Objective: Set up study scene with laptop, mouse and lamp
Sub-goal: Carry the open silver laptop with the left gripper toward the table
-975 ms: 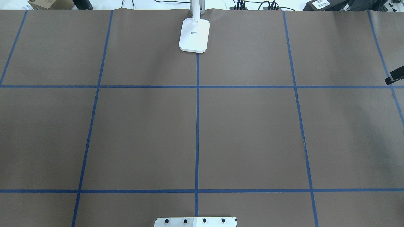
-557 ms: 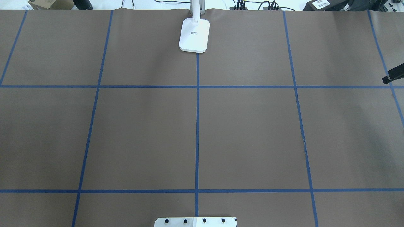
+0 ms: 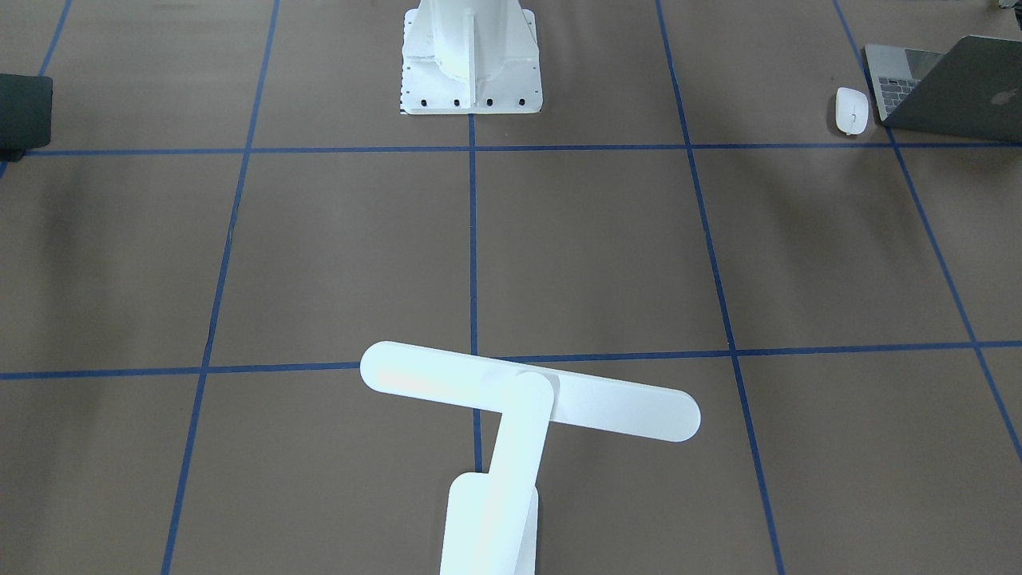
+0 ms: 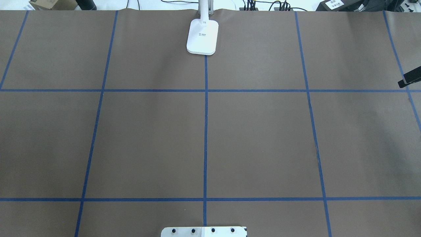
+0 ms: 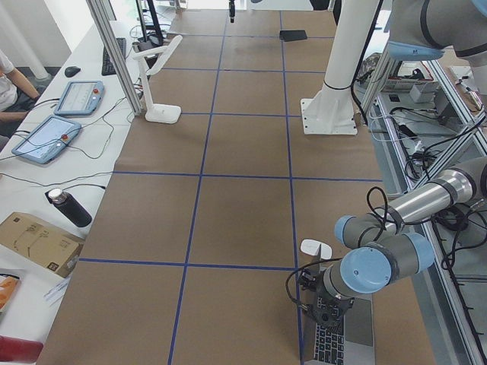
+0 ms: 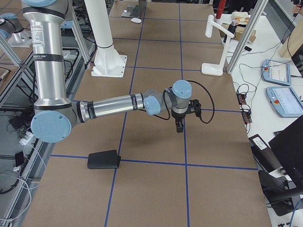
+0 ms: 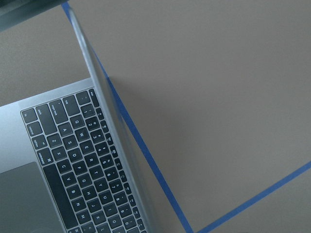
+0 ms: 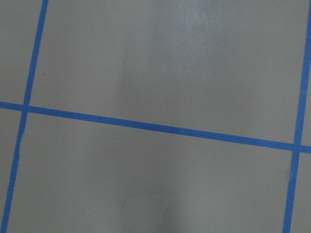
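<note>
The grey laptop [image 3: 950, 88] stands partly open near the table's corner on my left side; its keyboard shows at the lower left of the left wrist view [image 7: 73, 160]. The white mouse [image 3: 851, 110] lies just beside it. The white lamp [image 4: 202, 36] stands at the far edge, centre, its bar head [image 3: 527, 395] level over the table. My left gripper [image 5: 323, 312] hangs over the laptop's keyboard; I cannot tell if it is open. My right gripper [image 6: 179, 128] points down above bare table, far from these things; its state is unclear. A dark part of it shows at the overhead view's right edge [image 4: 410, 77].
A black mousepad [image 6: 103, 159] lies on my right side, towards the table's near edge. The white pedestal [image 3: 471, 56] stands at the near edge, centre. A bottle [image 5: 68, 207], a box [image 5: 38, 242] and tablets [image 5: 80, 97] sit beyond the far edge.
The dark part of the right gripper at the overhead view's right edge has shifted slightly up and tilted. Lamp unchanged.
</note>
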`<state>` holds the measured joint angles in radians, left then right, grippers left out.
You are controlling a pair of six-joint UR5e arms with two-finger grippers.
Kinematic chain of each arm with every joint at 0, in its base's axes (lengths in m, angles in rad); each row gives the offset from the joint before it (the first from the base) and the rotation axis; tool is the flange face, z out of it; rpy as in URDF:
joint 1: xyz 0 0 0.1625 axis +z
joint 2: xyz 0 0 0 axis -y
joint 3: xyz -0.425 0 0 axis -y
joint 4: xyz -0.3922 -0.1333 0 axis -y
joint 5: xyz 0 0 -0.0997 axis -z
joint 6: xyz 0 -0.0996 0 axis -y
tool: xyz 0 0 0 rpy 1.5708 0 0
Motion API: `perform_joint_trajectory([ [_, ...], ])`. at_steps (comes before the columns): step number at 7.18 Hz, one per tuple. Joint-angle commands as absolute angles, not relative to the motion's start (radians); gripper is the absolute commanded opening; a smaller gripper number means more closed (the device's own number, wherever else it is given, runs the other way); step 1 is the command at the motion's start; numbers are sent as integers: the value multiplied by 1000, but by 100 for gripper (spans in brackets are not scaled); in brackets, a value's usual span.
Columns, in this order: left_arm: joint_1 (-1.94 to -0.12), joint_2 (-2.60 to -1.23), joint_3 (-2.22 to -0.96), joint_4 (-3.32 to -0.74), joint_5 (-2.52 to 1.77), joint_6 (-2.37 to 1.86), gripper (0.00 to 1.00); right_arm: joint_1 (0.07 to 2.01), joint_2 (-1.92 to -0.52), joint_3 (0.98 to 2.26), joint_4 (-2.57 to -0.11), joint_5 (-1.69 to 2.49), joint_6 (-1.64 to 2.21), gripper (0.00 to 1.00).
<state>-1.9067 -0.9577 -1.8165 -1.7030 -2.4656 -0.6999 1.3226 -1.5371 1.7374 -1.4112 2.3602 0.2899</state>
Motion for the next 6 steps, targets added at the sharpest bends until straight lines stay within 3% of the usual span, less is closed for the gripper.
perform_joint_trajectory([
  [1,-1905,-962,-1871,-1642,-2502,-698,0,1322,-1537,1736,-1411,2361,290,99],
  [3,-1908,-991,-2046,-1431,-2508,-687,0,1322,-1534,1733,-1411,2359,290,99],
  [6,-1908,-1093,-2048,-1422,-2500,-686,0,1316,-1526,1727,-1413,2361,293,99],
])
